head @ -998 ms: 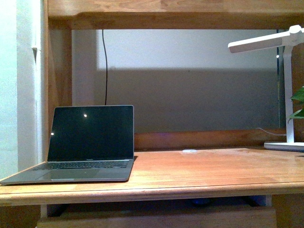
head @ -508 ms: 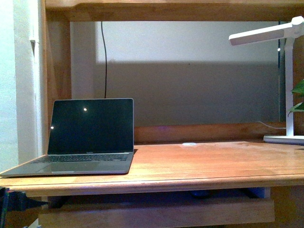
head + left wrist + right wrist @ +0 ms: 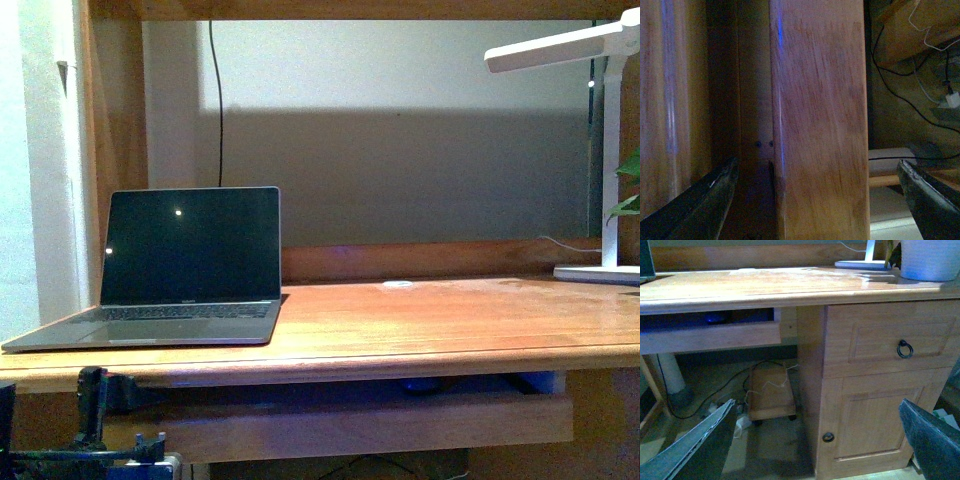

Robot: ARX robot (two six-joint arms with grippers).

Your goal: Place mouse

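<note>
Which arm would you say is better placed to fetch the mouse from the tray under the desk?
Probably the right gripper: its open jaws face the tray, where the mouse shows dimly. The left gripper sits low under the laptop, up against a wood panel.

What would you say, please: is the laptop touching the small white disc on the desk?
Apart. The front view shows bare desk between the laptop on the left and the white disc farther right.
</note>
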